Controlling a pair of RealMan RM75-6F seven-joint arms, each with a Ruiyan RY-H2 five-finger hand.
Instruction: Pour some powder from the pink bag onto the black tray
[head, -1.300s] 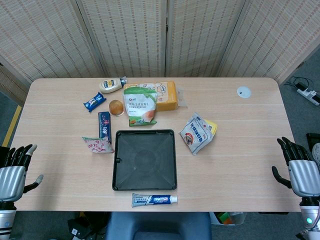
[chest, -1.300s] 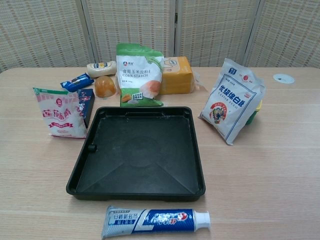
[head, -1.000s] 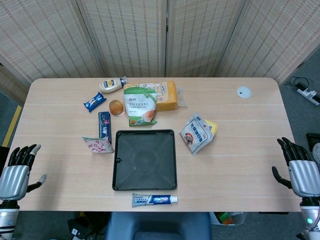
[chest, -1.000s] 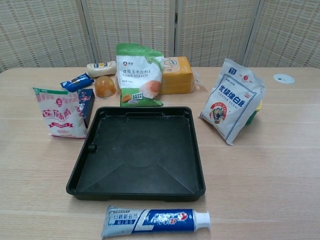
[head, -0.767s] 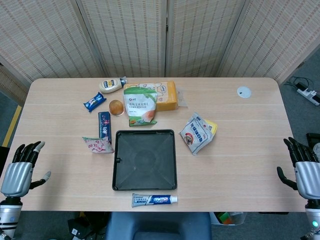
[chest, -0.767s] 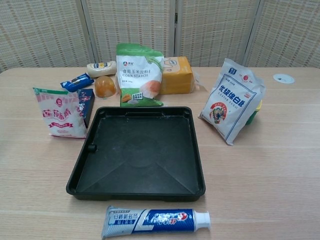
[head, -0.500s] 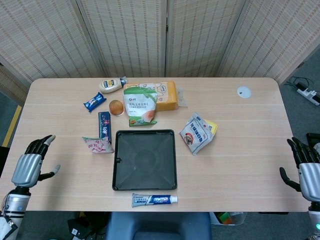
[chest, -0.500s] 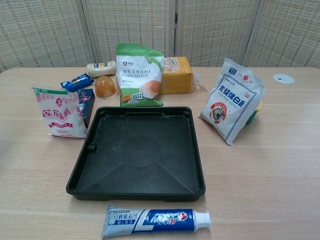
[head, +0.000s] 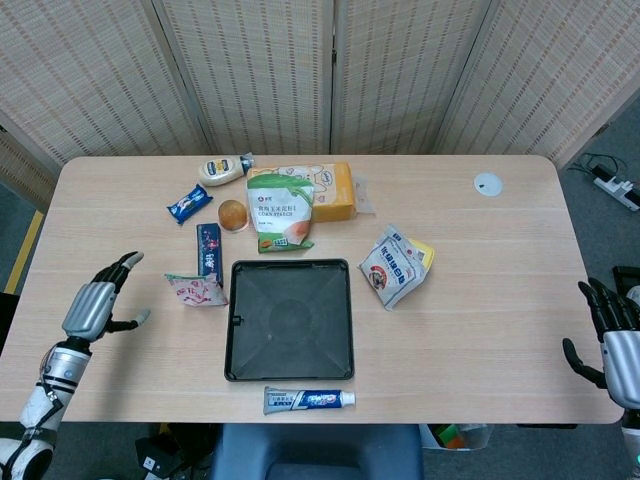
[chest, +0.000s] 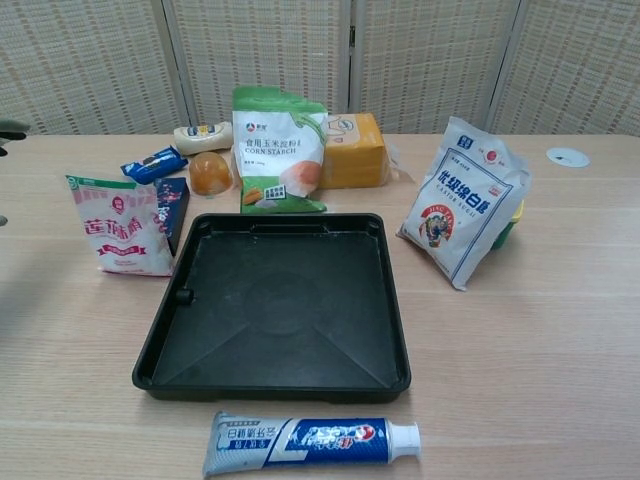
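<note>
Your left hand (head: 97, 305) hovers over the left part of the desk (head: 480, 290) with fingers spread, holding nothing. Just right of it, the pink bag (head: 196, 289) stands upright beside the black tray (head: 290, 319), touching or nearly touching its left rim. A toothpaste tube (head: 309, 399) lies before the tray. Far right, your right hand (head: 612, 345) hangs off the desk, fingers apart and holding nothing.

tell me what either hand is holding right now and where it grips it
Nothing is held. The left hand is open above the table, short of the pink bag. The right hand is open off the table's right edge.
</note>
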